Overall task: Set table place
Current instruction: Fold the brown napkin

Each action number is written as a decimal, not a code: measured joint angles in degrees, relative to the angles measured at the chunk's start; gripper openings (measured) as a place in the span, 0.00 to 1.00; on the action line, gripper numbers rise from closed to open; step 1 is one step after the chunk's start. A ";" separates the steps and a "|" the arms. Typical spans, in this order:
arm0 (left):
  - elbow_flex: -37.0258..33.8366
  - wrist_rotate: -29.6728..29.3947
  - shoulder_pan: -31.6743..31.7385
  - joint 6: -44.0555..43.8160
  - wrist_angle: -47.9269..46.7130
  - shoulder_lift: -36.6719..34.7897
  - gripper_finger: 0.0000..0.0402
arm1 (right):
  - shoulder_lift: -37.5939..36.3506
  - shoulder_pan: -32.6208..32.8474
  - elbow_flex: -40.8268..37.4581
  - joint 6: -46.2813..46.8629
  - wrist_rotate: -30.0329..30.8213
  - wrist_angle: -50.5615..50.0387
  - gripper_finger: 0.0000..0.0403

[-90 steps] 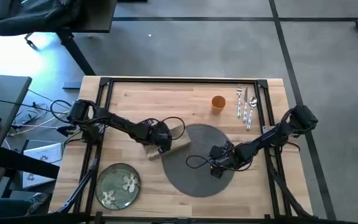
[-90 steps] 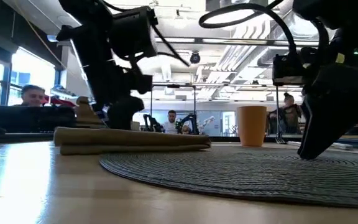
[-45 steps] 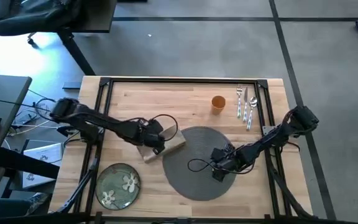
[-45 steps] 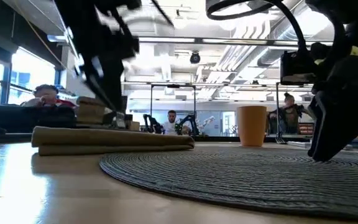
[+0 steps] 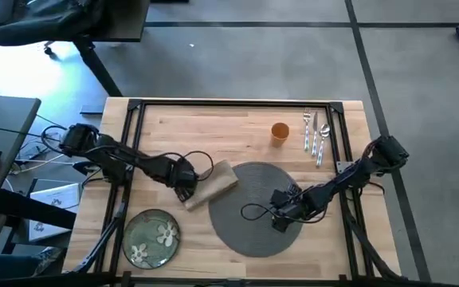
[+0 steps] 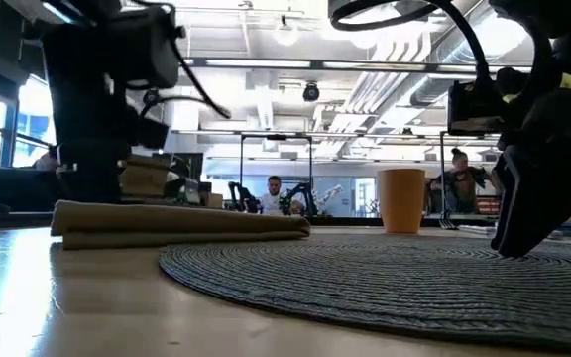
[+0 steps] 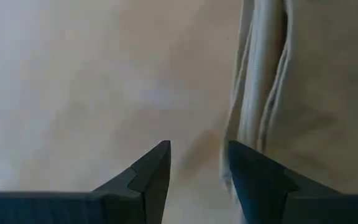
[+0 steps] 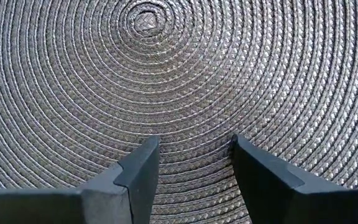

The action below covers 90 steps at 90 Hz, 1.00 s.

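Note:
A folded tan napkin (image 5: 213, 183) lies flat on the table (image 5: 213, 123), its right end at the rim of the round grey woven placemat (image 5: 253, 219). My left gripper (image 5: 183, 183) is open at the napkin's left end, low over bare wood, with the napkin's folds (image 7: 278, 81) beside one finger. My right gripper (image 5: 280, 217) is open, pointing down over the placemat's right half (image 8: 185, 74). The green flowered plate (image 5: 151, 237) sits near the front left. The orange cup (image 5: 279, 131) and the silver cutlery (image 5: 315, 135) are at the far right. My left gripper has one finger (image 7: 253, 177) right at the napkin's folded edge (image 7: 232, 134), coming from above. Whether it touches the cloth I cannot tell. My right gripper's fingertips (image 6: 512, 246) reach down to the placemat's weave. I cannot tell whether they touch it.
A black metal frame (image 5: 237, 104) runs round the table's far and side edges. Bare wood lies between the napkin and the far edge. A grey desk with cables (image 5: 22, 159) stands off the table's left side. People show in the room behind (image 6: 274, 190).
My left gripper has gone toward the table's left edge, from over the napkin to just off its left end. The napkin slid a little leftward with it, then stayed flat. My right gripper has shifted slightly toward the right edge over the placemat.

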 joint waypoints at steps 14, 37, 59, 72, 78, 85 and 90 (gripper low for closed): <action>-0.40 3.36 -4.87 -6.21 1.43 -0.24 0.36 | 0.02 0.00 0.00 -0.02 0.31 0.09 0.45; 1.59 13.71 -14.45 -15.61 10.85 -0.04 0.36 | 0.02 0.00 0.01 -0.02 0.45 0.05 0.45; 13.54 5.45 -17.22 -13.14 -2.76 -1.28 0.33 | 0.02 0.00 0.01 -0.04 0.49 0.03 0.45; 20.42 -7.69 -15.84 4.60 1.12 -1.77 0.32 | 0.02 -0.03 0.01 -0.51 0.53 0.06 0.45; 20.55 -9.72 -13.92 14.62 5.96 -1.48 0.31 | 0.02 -0.13 0.01 -1.38 0.49 0.17 0.45; 20.53 -8.71 -10.70 22.59 8.60 0.04 0.31 | 0.02 -0.17 0.01 -1.62 0.48 0.32 0.45; 20.51 -7.36 -8.64 26.67 8.94 1.94 0.31 | 0.02 -0.15 0.01 -1.58 0.49 0.38 0.45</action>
